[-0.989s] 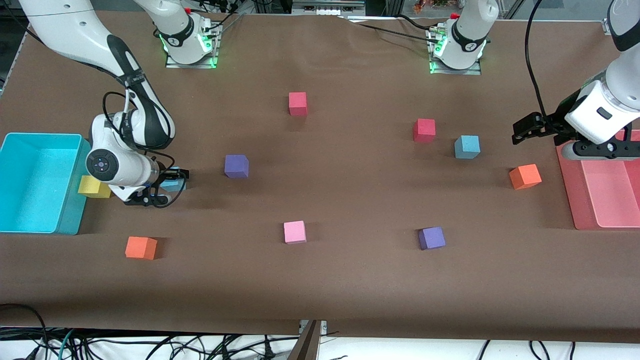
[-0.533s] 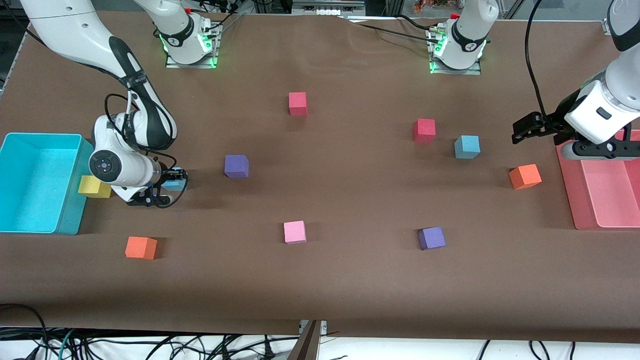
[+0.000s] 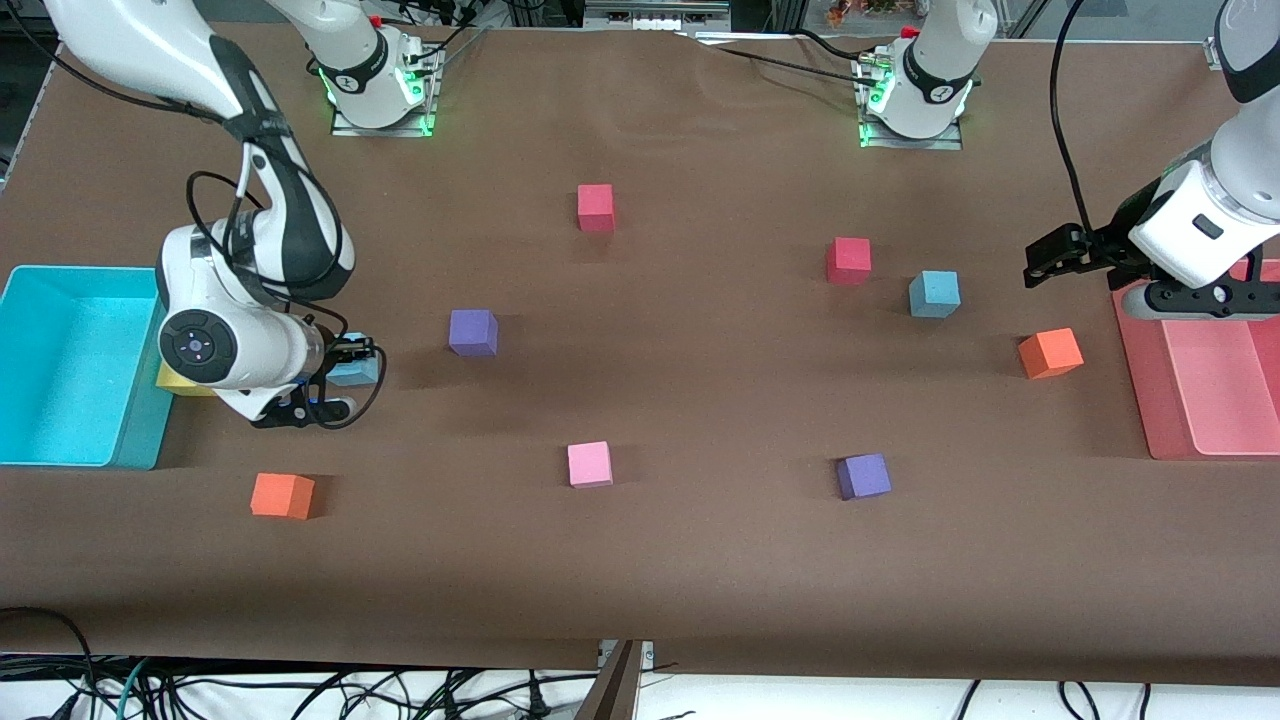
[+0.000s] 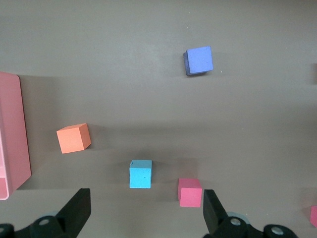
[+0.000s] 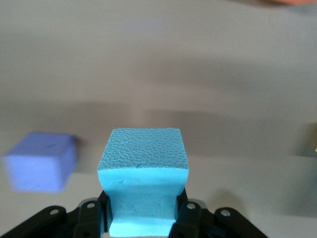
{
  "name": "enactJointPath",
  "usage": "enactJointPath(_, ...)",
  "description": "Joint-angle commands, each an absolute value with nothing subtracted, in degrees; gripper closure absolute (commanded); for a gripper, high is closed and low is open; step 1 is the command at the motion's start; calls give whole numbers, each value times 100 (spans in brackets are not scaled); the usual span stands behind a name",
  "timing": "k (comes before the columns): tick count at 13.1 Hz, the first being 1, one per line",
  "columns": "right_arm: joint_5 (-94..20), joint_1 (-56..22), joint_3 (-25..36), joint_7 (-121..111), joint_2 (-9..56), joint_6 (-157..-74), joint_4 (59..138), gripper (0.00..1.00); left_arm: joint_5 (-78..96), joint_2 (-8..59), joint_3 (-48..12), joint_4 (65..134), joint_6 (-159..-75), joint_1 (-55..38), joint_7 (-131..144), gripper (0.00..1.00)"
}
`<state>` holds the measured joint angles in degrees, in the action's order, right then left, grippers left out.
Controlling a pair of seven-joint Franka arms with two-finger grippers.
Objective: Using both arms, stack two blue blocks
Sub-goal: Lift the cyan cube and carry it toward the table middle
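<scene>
Your right gripper (image 3: 345,372) pinches one blue block (image 5: 142,171) beside the turquoise bin (image 3: 60,365), ready to carry to the 2nd blue block (image 3: 934,293); left gripper (image 3: 1045,258) waits near it, fingers spread.

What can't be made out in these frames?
- Yellow block, front view: mostly hidden by the right arm's wrist.
- Blue block in the right gripper, right wrist view: its lower end is cut off by the frame edge; in the front view the fingers cover part of it.
- Pink tray, front view: cut off by the frame edge, partly covered by the left gripper.
</scene>
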<state>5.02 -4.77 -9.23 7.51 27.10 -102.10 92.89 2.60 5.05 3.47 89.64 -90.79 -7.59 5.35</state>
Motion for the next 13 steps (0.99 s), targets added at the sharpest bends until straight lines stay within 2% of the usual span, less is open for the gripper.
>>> enactJointPath(1,160,-1157,-923,1176,2935,-9677,8589,100,272,563,352,8815,-8947,-747,475,0)
enactJointPath(5,-87,-1966,-958,2212,3558,-9729,7877,100,272,563,352,8815,-8947,-738,466,0)
enactJointPath(9,-167,-2942,-958,3399,4568,-10132,6998,100,264,563,352,8815,-8947,-738,466,0)
enactJointPath(13,-167,-3576,-949,4051,5193,-10626,6654,100,272,571,352,8815,-8947,-738,466,0)
